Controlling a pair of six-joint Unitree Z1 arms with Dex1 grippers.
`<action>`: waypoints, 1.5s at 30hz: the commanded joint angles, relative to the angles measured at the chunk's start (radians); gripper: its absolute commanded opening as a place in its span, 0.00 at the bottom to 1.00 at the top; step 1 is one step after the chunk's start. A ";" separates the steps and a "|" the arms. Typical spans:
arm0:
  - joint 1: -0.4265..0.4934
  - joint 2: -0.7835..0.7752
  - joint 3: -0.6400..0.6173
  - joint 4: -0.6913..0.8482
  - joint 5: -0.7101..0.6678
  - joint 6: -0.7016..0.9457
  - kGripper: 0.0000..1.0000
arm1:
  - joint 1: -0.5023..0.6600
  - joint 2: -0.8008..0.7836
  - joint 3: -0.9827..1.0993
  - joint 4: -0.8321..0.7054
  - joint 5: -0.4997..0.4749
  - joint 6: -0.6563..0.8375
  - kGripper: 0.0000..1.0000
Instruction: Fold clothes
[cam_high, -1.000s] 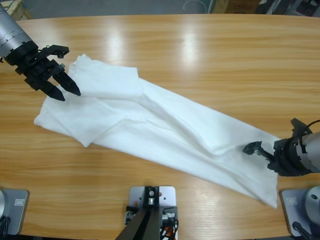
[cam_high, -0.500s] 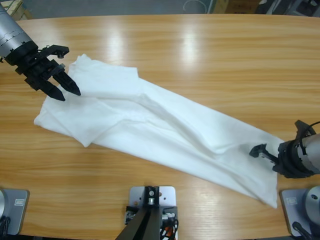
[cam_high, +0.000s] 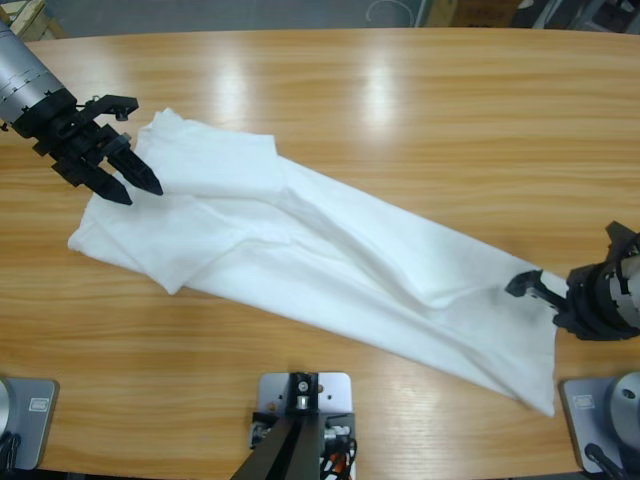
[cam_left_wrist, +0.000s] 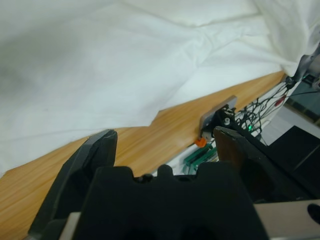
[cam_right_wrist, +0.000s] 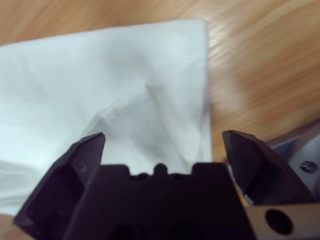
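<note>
**Shirt lying loose on table, both grippers spread and empty**

Clothes (cam_high: 330, 270): one white T-shirt, spread in a long diagonal band across the wooden table (cam_high: 420, 110), running from the upper left in the high view down to the lower right corner near the table's front edge. The cloth is partly doubled over at the left end, with a fold layered on top, and shows creases along the middle.

Left gripper (cam_high: 140, 184): enters from the upper left corner of the high view. Its jaws are spread apart and hold nothing. The tips sit at the shirt's upper left edge; they do not touch the cloth. The left wrist view shows white fabric ahead of the jaws, with bare table between.

Right gripper (cam_high: 527, 287): enters from the right edge, just beside the shirt's lower right end. The right wrist view shows the jaws set wide, nothing between them, with the shirt's corner and straight hem lying flat ahead.
</note>
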 joint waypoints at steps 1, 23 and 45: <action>-0.005 -0.019 0.038 -0.013 -0.001 0.007 0.76 | 0.010 0.023 0.052 -0.061 0.018 0.044 0.96; -0.004 -0.059 0.077 -0.011 0.007 0.003 0.76 | -0.024 -0.035 0.052 -0.049 0.156 0.041 1.00; -0.014 -0.065 0.084 -0.014 0.007 0.003 0.76 | -0.238 0.062 0.030 -0.058 0.054 -0.168 1.00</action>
